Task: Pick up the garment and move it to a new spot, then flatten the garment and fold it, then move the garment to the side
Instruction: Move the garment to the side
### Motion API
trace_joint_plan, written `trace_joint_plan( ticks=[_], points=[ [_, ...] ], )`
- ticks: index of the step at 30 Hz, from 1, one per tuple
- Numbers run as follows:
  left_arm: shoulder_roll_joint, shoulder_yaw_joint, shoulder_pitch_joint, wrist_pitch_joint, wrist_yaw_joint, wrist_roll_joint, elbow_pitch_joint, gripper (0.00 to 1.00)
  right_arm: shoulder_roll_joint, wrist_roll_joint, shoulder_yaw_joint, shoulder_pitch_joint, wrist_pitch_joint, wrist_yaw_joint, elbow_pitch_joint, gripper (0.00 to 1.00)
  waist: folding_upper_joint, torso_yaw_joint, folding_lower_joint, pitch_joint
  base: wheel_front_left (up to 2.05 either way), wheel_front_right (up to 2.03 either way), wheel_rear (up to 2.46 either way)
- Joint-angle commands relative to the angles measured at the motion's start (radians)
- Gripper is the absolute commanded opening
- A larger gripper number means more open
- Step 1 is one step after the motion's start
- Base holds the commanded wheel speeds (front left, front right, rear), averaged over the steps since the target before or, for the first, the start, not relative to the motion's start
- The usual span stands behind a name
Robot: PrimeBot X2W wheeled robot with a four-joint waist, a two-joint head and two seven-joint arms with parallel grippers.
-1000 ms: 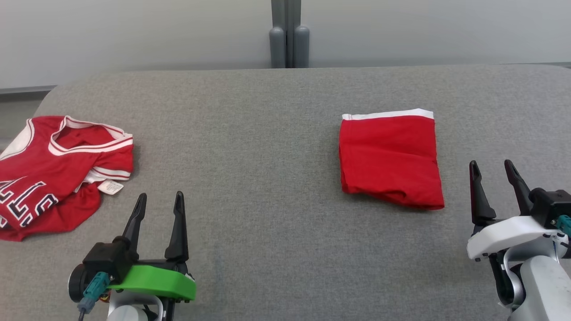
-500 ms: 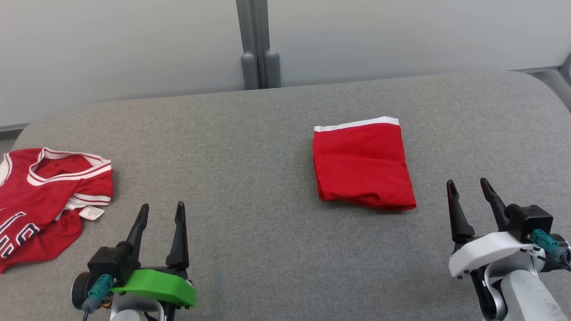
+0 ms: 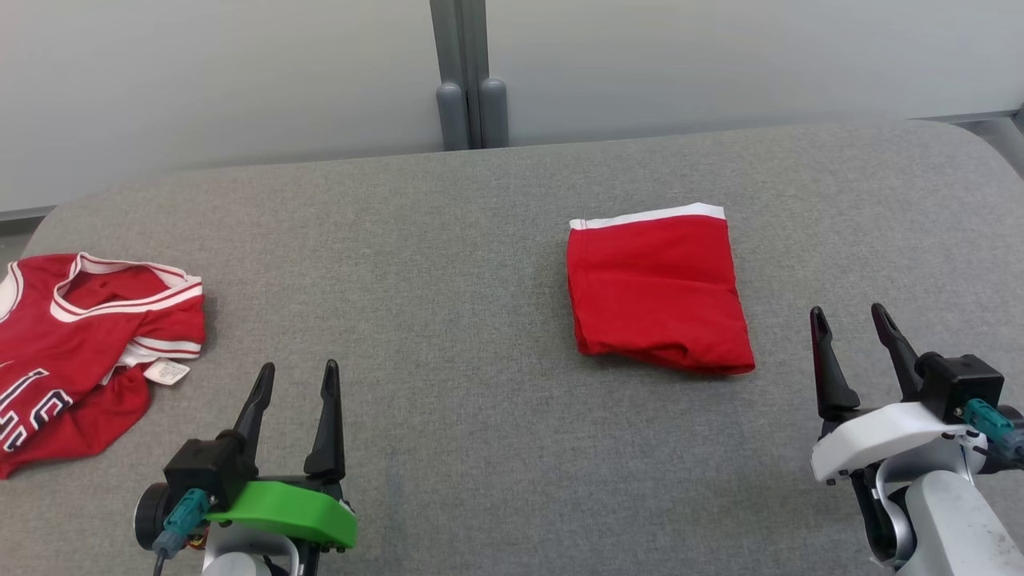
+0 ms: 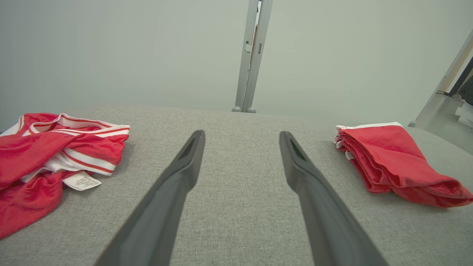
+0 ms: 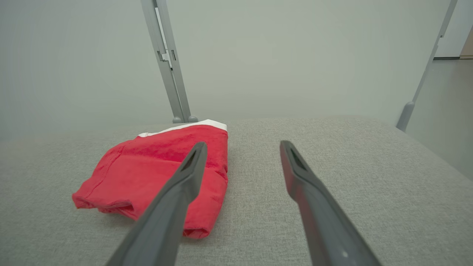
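Grey woven padding (image 3: 448,448) everywhere in the head view, and honestly no real change on it: just a camera swing over the last second, clothes in the same spots. Crumpled red white-striped jersey (image 3: 88,352) at far left, label (image 3: 166,371) sticking out. Folded shorts (image 3: 656,296) mid-right, neat flat rectangle, white waistband (image 3: 648,216) along the far edge. Parked near the front, left gripper (image 3: 299,366) and right gripper (image 3: 847,310), fingers (image 3: 326,416) spread wide, gripping nothing. Reads like shorts next in line, jersey waiting.

Left wrist view: rumpled soft jersey (image 4: 44,147) off left, shorts (image 4: 391,159) in stacked layers off right, bare weave between the fingers.

Right wrist view: shorts (image 5: 129,173) past the view's left finger, not touching, smooth knit, rolled at the near edge.
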Motion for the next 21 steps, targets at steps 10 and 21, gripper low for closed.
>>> trace_joint_plan(
  ticks=[10,21],
  points=[
    [0.003,-0.013,-0.048,0.000,-0.003,0.008,-0.036,1.00,-0.042,0.093,0.019,-0.129,0.201,-0.002,0.062,1.00,0.0000,0.055,0.0000,0.076,0.00,0.00,0.00],
    [0.003,-0.045,-0.084,0.000,-0.002,-0.007,-0.054,1.00,-0.091,0.162,-0.016,-0.299,0.588,-0.002,0.217,1.00,0.0000,0.177,0.0000,0.163,0.00,0.00,0.00]
  ],
)
